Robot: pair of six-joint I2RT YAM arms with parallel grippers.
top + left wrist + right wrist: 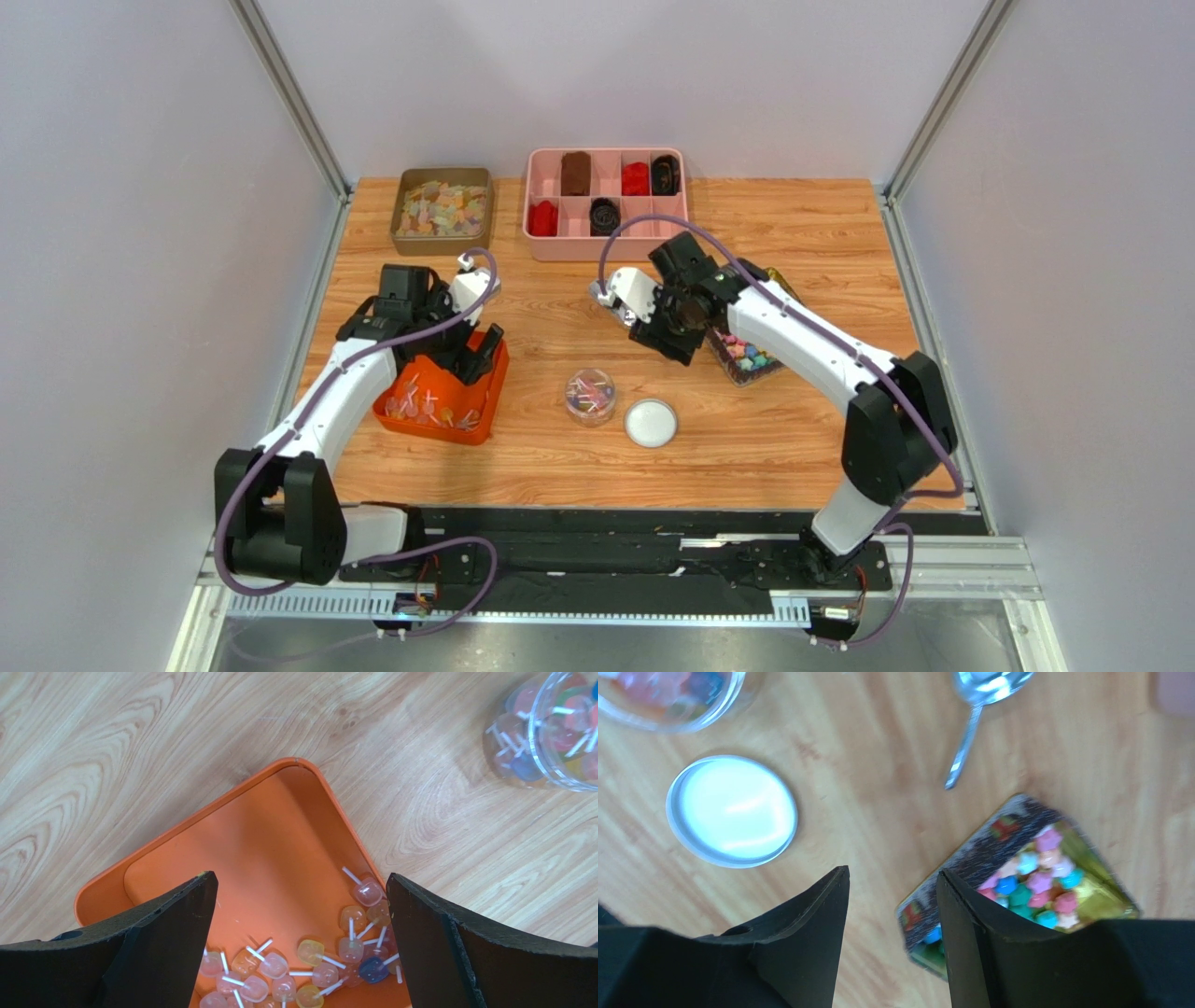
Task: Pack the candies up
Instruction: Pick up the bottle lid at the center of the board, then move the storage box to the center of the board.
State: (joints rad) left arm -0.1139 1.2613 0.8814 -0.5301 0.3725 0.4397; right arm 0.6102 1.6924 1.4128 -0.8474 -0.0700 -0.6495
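Many candies [330, 952] lie jumbled in one end of the orange tray [238, 833], white sticks pointing every way; we see the left tool [300, 882] spread wide above them; the right tool [892, 873], half-spread, pinches nothing over the tabletop [878, 777].

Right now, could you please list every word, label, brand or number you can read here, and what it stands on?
No text can be read.
The box of star-shaped sweets has a dark printed rim with small red and green marks, too blurred to read.
The white lid, orange tray and clear jar show no print.
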